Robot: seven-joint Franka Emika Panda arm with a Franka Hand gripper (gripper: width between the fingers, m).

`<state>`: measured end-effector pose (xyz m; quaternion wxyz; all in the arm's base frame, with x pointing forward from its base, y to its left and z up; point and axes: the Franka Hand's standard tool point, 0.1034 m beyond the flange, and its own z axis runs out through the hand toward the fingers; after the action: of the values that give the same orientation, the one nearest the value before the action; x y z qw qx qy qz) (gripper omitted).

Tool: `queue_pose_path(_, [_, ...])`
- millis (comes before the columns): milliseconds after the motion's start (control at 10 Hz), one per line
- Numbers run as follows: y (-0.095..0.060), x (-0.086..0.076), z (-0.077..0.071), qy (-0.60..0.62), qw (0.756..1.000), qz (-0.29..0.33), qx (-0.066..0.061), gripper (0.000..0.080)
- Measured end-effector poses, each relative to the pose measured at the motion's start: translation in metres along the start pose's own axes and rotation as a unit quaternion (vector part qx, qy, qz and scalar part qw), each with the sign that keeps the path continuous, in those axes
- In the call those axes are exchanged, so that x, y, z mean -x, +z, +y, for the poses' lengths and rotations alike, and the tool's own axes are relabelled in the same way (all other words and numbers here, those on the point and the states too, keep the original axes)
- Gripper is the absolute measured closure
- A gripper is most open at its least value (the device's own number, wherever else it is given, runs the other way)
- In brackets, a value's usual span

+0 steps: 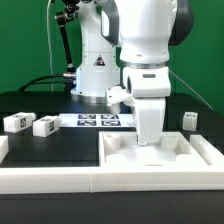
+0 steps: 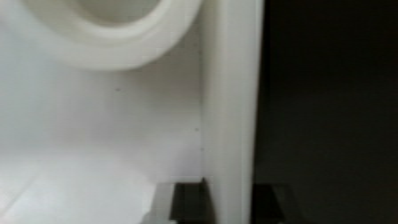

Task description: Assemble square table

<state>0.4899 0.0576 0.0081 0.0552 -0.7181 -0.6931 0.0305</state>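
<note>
Pinching the square table [image 1: 200, 150] — gripper [image 1: 147, 139] narrow on its raised rim.
Round socket [image 2: 125, 35] near the fingers [image 2: 191, 206]; loose legs [image 1: 45, 125] well apart.

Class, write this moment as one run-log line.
gripper shut on tabletop rim | tabletop beside rail | legs unattached

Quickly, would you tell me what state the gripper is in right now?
Gripper: closed, apparently pinching a thin upright wall of the square table top.
</note>
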Motion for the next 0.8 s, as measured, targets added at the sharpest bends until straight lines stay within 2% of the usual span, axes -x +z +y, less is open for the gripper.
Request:
queue_pose_path(200, [-0.0007,-0.0127,0.0024,-0.008,1.000,-0.001,0.000,0.0724])
queue_pose_path(500, [-0.0008,-0.0118,0.0035,-0.005,1.000,-0.001,0.001,0.0724])
queue_pose_path(600, [-0.0007,-0.0115,0.0034,-0.005,1.000,-0.001,0.000,0.0644])
queue_pose_path(700, [-0.0006,-0.0113,0.0034,-0.005,1.000,-0.001,0.000,0.0644])
queue_pose_path(800, [-0.0016,-0.0110,0.0030,-0.001,1.000,-0.001,0.001,0.0448])
